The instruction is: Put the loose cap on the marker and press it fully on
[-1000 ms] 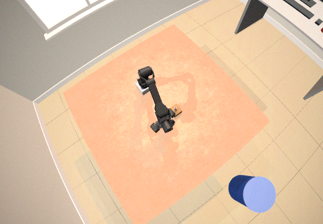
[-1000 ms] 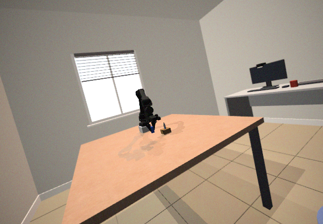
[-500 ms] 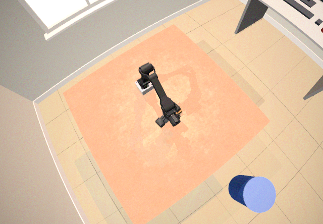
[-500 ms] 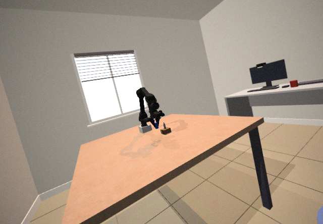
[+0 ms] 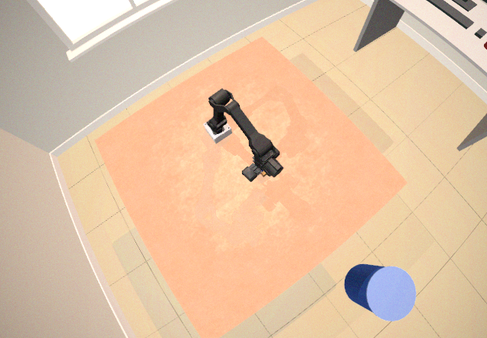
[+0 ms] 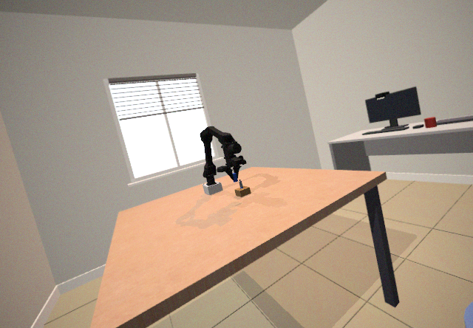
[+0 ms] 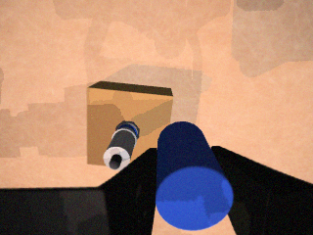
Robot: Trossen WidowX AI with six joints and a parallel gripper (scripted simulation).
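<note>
The blue cap [image 6: 234,176] [image 7: 195,198] is held upright between the fingertips. My gripper [image 6: 234,175] is shut on it and holds it in the air, above table height. The marker [image 6: 241,184] [image 7: 121,144] stands upright and uncapped in the holder block, its pale collar and dark tip pointing up. The wooden holder block [image 6: 242,191] [image 7: 102,142] sits on the table. In the wrist view the marker is left of the cap, and the cap does not touch it. In the top view the arm hides the cap and most of the block.
The table top [image 5: 176,224] [image 6: 160,255] carries the arm's pale base [image 5: 217,132] [image 6: 212,188] behind the block. Away from the table are a desk with a monitor [image 6: 393,105] and a red mug [image 6: 430,122], and a blue bin [image 5: 390,293] on the floor.
</note>
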